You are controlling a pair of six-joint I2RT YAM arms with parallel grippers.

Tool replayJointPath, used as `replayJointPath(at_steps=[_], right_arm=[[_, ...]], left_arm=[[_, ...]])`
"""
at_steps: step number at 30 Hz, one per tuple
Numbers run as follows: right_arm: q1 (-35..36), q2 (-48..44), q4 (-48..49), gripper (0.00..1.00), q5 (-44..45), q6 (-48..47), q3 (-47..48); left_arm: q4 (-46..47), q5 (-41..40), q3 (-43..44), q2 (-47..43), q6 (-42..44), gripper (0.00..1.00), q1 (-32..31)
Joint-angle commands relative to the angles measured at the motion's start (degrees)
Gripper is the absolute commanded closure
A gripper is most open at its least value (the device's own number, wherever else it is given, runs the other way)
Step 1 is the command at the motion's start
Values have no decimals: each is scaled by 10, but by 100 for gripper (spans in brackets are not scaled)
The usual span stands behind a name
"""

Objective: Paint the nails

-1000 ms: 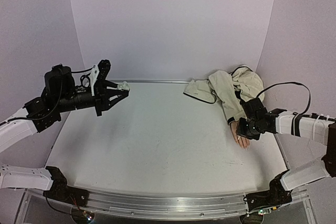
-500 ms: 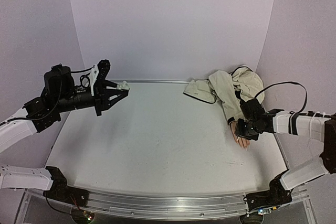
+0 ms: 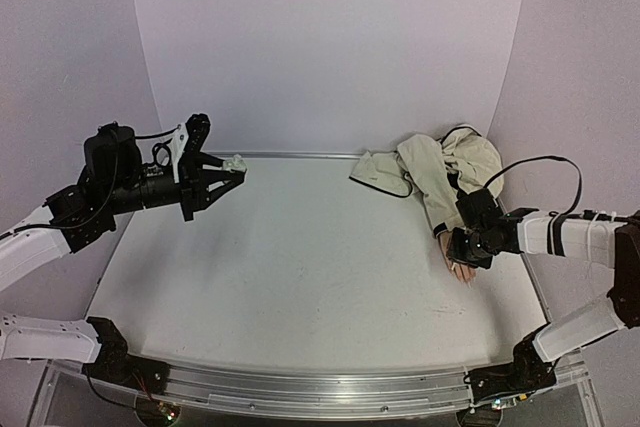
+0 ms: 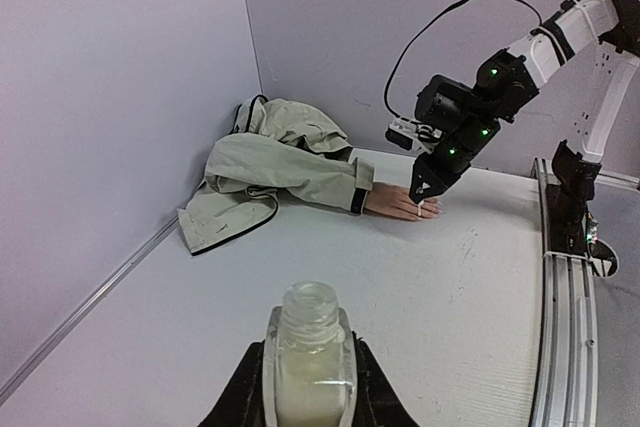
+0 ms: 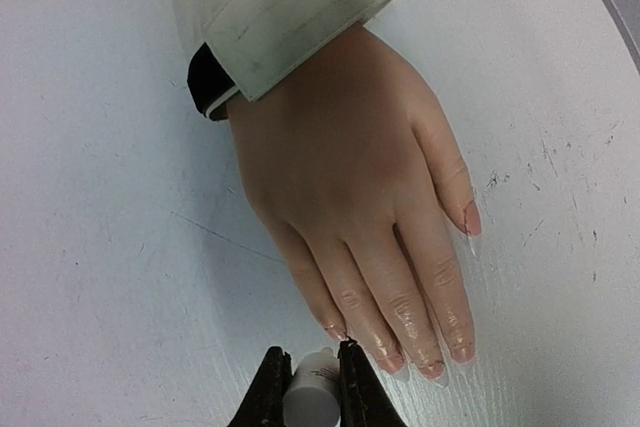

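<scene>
The peach mannequin hand (image 5: 350, 177) lies flat on the table, its wrist in a beige jacket sleeve (image 5: 290, 7). Its small nails (image 5: 432, 368) point toward my right gripper (image 5: 310, 379), which is shut on a small white brush cap (image 5: 312, 392). The cap's tip is right beside the little finger's nail (image 5: 336, 330). In the top view the right gripper (image 3: 462, 250) hovers over the hand (image 3: 462, 271). My left gripper (image 3: 230, 169) is shut on an open clear polish bottle (image 4: 308, 347) and holds it above the table's far left.
The crumpled beige jacket (image 3: 440, 165) lies at the back right against the wall and also shows in the left wrist view (image 4: 275, 157). The table's metal rail (image 4: 560, 287) runs along the near edge. Purple walls enclose three sides.
My right gripper has shifted slightly left over the hand's fingers. The left arm and its bottle have not moved.
</scene>
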Motion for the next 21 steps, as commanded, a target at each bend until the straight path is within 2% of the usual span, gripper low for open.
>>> replayJointPath(at_steps=[1,21], right_arm=[[-3,8,-11,100,18,3,11],[-3,15,-11,100,33,3,18]], left_arm=[[18,0,3,-12,8,100,2],[16,-2,2,-11,9,100,2]])
